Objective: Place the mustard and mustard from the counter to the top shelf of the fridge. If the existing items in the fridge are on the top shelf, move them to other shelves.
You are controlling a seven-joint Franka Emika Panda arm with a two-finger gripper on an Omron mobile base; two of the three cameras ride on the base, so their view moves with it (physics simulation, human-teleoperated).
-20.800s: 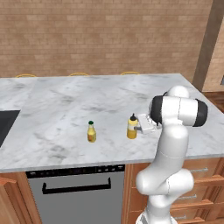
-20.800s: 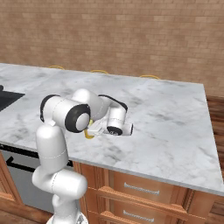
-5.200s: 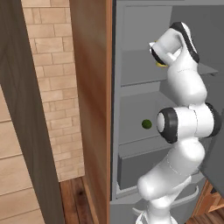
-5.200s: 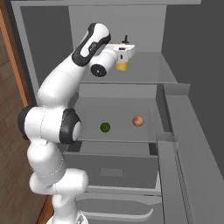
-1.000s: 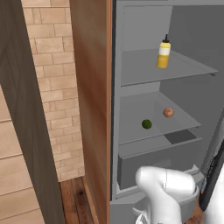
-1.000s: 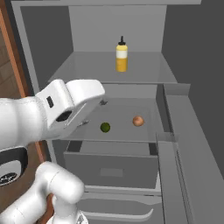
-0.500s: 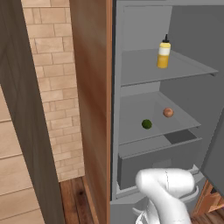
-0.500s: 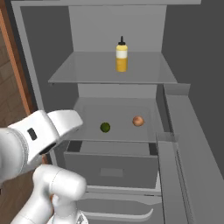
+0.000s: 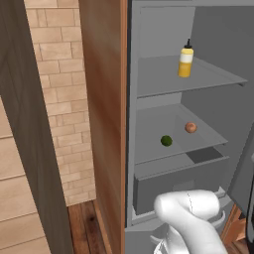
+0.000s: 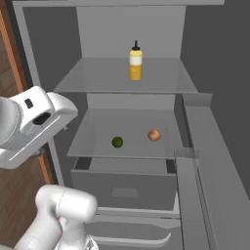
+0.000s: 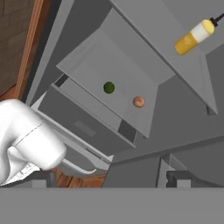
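top shelf (image 10: 97,78): mustard (image 10: 135,61) upright | lower shelf (image 10: 97,141): green ball (image 10: 117,142), orange-brown ball (image 10: 154,135)

No text, label, brand, number or sign could be read anywhere; the mustard bottle (image 9: 185,60) (image 10: 135,64) (image 11: 194,37) showed a pale band round its upper part, but no lettering could be made out on it; the fridge (image 9: 208,34) (image 10: 107,29) (image 11: 183,109) walls, shelves and drawer front were plain grey, without any marking.
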